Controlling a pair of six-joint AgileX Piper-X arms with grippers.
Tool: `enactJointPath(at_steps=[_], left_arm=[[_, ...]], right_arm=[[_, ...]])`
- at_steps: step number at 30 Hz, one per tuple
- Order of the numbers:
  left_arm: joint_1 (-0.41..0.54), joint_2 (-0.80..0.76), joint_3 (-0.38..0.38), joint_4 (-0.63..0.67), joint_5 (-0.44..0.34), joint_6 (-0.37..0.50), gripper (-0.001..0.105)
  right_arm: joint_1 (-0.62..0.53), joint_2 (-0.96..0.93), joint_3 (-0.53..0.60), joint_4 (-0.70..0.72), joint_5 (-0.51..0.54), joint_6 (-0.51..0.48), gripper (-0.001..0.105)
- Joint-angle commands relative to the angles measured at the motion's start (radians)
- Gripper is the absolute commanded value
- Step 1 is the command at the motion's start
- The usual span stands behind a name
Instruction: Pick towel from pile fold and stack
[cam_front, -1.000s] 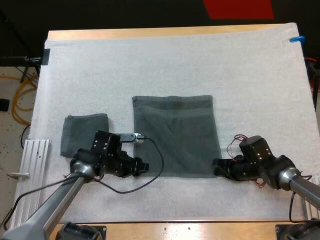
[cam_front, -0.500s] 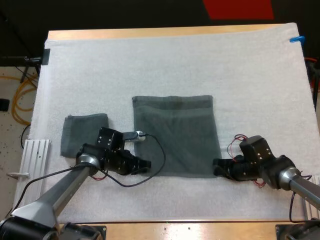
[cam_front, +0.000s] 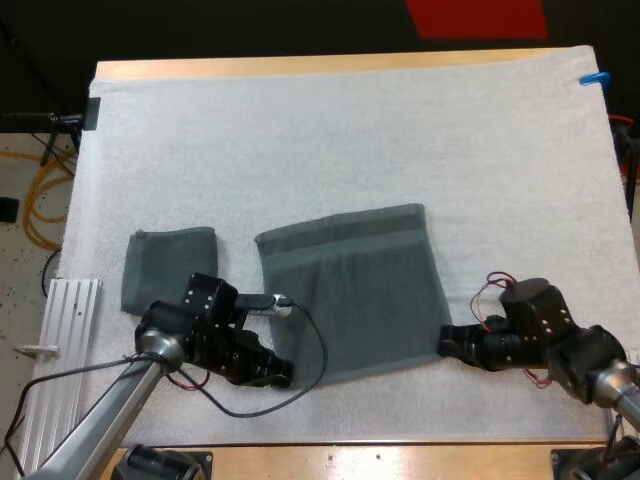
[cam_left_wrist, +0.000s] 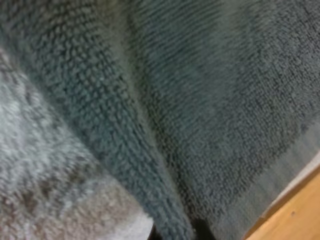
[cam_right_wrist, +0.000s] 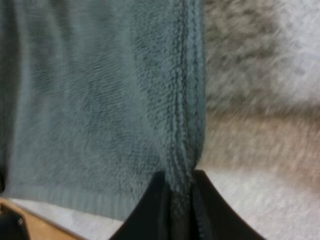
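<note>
Clamping spread towel (cam_front: 350, 290) corners, left tool (cam_front: 281, 378), right tool (cam_right_wrist: 178, 184), pinch in wrist views, folded towel (cam_front: 168, 266) in high view.

High cam sits up behind both arms, looking forward and down. It takes in the whole mat (cam_front: 300, 130) and the table (cam_front: 330, 65) from near edge to far edge, and it's far enough back to catch the spread towel (cam_front: 350, 290) in one go.

Left wrist cam is right up against that towel, looking along a raised ridge of cloth, with a bit of bare table wood past the hem.

Right wrist cam is just as close. It looks out past the fingers (cam_right_wrist: 152, 210) of the right gripper (cam_front: 447, 345), along the towel's edge, with mat beside it.

All three share the towel. Each wrist cam gets one near corner of what the high cam shows whole.
</note>
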Motion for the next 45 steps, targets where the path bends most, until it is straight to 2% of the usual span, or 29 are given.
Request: enactJointPath(at_steps=[1, 5, 10, 16, 22, 27, 32, 34, 37, 39, 40, 42, 45], left_arm=[[-0.004, -0.017, 0.0, 0.011, 0.006, 0.006, 0.0], [0.017, -0.012, 0.0, -0.087, 0.006, -0.055, 0.0], [0.101, 0.052, 0.0, -0.28, 0.015, -0.174, 0.0], [0.22, 0.168, -0.002, -0.586, 0.163, -0.344, 0.0], [0.292, 0.293, -0.004, -0.853, 0.237, -0.495, 0.0], [0.304, 0.39, -0.004, -1.033, 0.264, -0.583, 0.0], [0.304, 0.422, -0.006, -1.171, 0.244, -0.615, 0.0], [0.304, 0.424, -0.006, -1.186, 0.236, -0.615, 0.0], [0.304, 0.424, -0.006, -1.189, 0.225, -0.596, 0.0], [0.304, 0.424, -0.006, -1.189, 0.22, -0.549, 0.0], [0.304, 0.424, -0.006, -1.189, 0.223, -0.528, 0.002], [0.304, 0.424, -0.006, -1.189, 0.242, -0.506, 0.009], [0.304, 0.422, -0.006, -1.189, 0.252, -0.48, 0.031]], right_arm=[[0.002, -0.019, 0.0, 0.02, -0.005, 0.0, 0.0], [0.001, -0.011, 0.0, -0.066, -0.005, 0.069, 0.0], [-0.002, 0.102, -0.003, -0.302, 0.048, 0.16, 0.0], [-0.006, 0.3, -0.055, -0.553, 0.101, 0.257, 0.0], [-0.043, 0.457, -0.171, -0.594, 0.142, 0.26, 0.0], [-0.078, 0.542, -0.248, -0.594, 0.145, 0.26, 0.0], [-0.085, 0.59, -0.27, -0.632, 0.162, 0.26, 0.0], [-0.085, 0.599, -0.27, -0.648, 0.168, 0.26, 0.0], [-0.085, 0.603, -0.27, -0.654, 0.186, 0.26, 0.0], [-0.085, 0.603, -0.27, -0.654, 0.186, 0.26, 0.0], [-0.085, 0.603, -0.27, -0.657, 0.184, 0.26, 0.002], [-0.085, 0.603, -0.27, -0.665, 0.181, 0.258, 0.013], [-0.085, 0.603, -0.27, -0.702, 0.173, 0.251, 0.045]])
